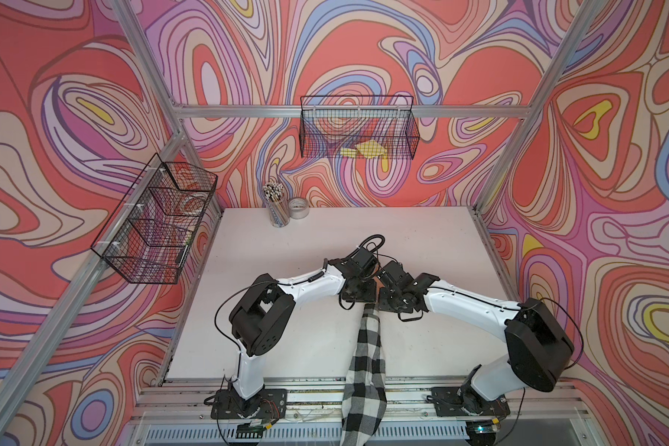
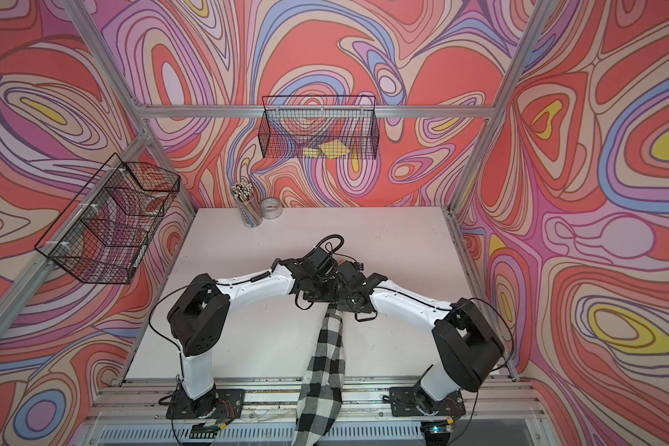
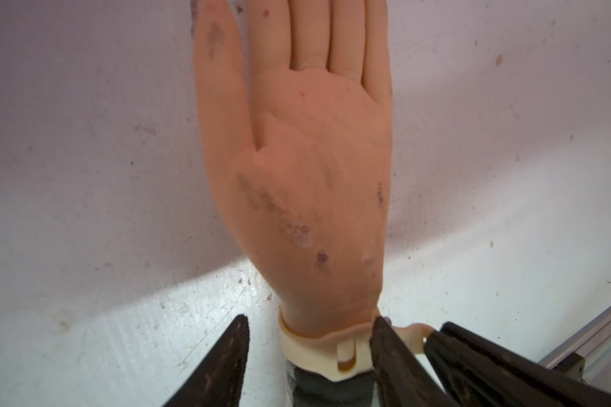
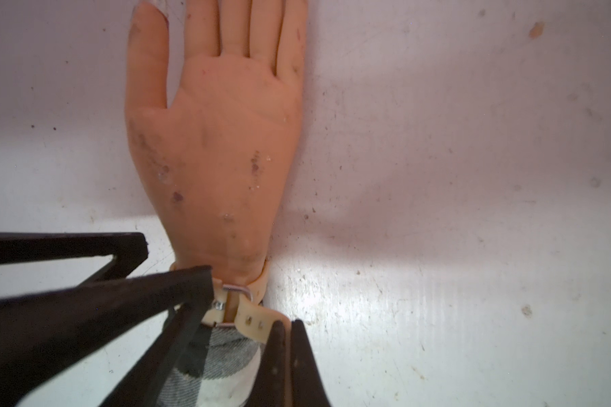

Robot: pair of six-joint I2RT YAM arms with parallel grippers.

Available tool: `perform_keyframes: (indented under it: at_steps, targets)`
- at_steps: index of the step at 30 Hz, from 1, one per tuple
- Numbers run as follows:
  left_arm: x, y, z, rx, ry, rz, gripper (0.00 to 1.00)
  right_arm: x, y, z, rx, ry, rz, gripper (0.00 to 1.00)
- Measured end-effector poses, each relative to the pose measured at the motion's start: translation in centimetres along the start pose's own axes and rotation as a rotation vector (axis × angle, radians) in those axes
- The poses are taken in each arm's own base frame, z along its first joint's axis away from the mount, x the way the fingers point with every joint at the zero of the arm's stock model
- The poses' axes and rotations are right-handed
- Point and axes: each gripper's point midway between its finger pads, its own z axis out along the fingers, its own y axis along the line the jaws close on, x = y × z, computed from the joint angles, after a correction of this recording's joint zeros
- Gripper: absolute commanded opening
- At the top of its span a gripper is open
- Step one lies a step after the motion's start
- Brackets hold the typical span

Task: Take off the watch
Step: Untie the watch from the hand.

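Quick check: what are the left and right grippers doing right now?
Left gripper: open, straddling the watch strap, not clamped.
Right gripper: shut on the watch strap's loose end.

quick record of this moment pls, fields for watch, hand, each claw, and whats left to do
watch: strapped round the wrist of the mannequin hand, buckle side up; dial not in view
mannequin hand: palm up, flat on the white table; checked sleeve over the forearm
right claw: shut on the strap's free end
left claw: open, straddling the wrist, one finger against the strap
left to do: watch not yet off
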Motion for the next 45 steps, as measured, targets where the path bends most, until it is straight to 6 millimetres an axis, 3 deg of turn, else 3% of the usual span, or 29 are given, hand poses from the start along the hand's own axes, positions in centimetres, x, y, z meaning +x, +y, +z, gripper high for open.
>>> perform_keyframes:
  at_steps: [4, 6, 8, 12, 16, 18, 27, 45]
  targets:
    - [0.1, 0.3, 0.1, -0.007, 0.002, 0.0, 0.57, 0.0, 0.1, 0.0, -0.005, 0.0, 0.001, 0.0]
    - [0.2, 0.5, 0.2, -0.013, 0.004, -0.001, 0.57, -0.1, 0.3, -0.1, -0.017, 0.001, 0.004, 0.13]
    - [0.3, 0.7, 0.2, -0.014, 0.003, -0.002, 0.57, -0.4, 0.5, -0.5, -0.043, -0.003, 0.011, 0.16]
    - [0.3, 0.9, 0.1, -0.013, -0.003, -0.007, 0.57, -2.5, 0.8, -3.2, -0.142, -0.063, 0.072, 0.2]
    - [0.2, 1.2, 0.1, -0.01, -0.006, -0.011, 0.57, -5.0, -0.3, -6.4, -0.237, -0.164, 0.161, 0.22]
    - [0.3, 1.2, 0.0, -0.008, -0.009, -0.011, 0.57, -5.1, -0.8, -6.7, -0.263, -0.178, 0.193, 0.22]
    - [0.3, 1.8, -0.2, 0.003, -0.022, -0.021, 0.57, -1.0, -0.3, -1.8, -0.388, -0.044, 0.289, 0.24]
    - [0.4, 2.1, -0.2, 0.016, -0.028, -0.028, 0.57, -1.3, 3.4, 1.0, -0.607, 0.013, 0.416, 0.24]
